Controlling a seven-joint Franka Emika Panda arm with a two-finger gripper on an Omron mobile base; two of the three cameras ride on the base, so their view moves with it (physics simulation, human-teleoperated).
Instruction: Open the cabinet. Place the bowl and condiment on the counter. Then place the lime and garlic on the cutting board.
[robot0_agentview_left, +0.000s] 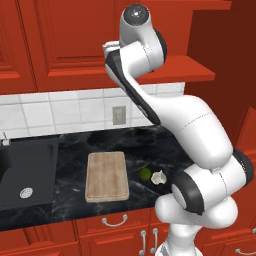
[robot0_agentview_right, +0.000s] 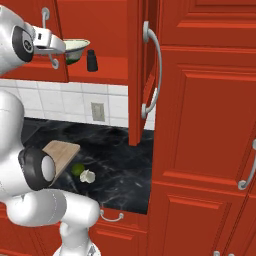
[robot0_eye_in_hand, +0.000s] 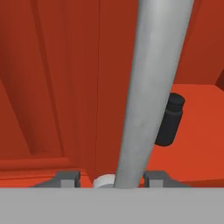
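The cabinet's right door (robot0_agentview_right: 136, 75) stands swung open, edge-on. On the red shelf (robot0_agentview_right: 112, 70) sit the bowl (robot0_agentview_right: 76, 48) and the dark condiment bottle (robot0_agentview_right: 92, 60), which is also in the hand view (robot0_eye_in_hand: 170, 120). My gripper (robot0_eye_in_hand: 111, 179) is up at the left door (robot0_agentview_right: 30, 50), with that door's silver handle (robot0_eye_in_hand: 153, 87) between its fingers. The right fingertip (robot0_eye_in_hand: 155, 178) is next to the handle, and a gap shows on the left side. Down on the counter (robot0_agentview_left: 75, 150), the lime (robot0_agentview_left: 145, 174) and garlic (robot0_agentview_left: 158, 177) lie just right of the cutting board (robot0_agentview_left: 106, 176).
A dark sink basin (robot0_agentview_left: 25, 172) is set into the counter at the left. A wall socket (robot0_agentview_left: 118, 115) sits in the white tiles. Tall red cabinet fronts (robot0_agentview_right: 205, 125) stand at the right. Low drawers with small handles (robot0_agentview_left: 115, 220) run under the counter.
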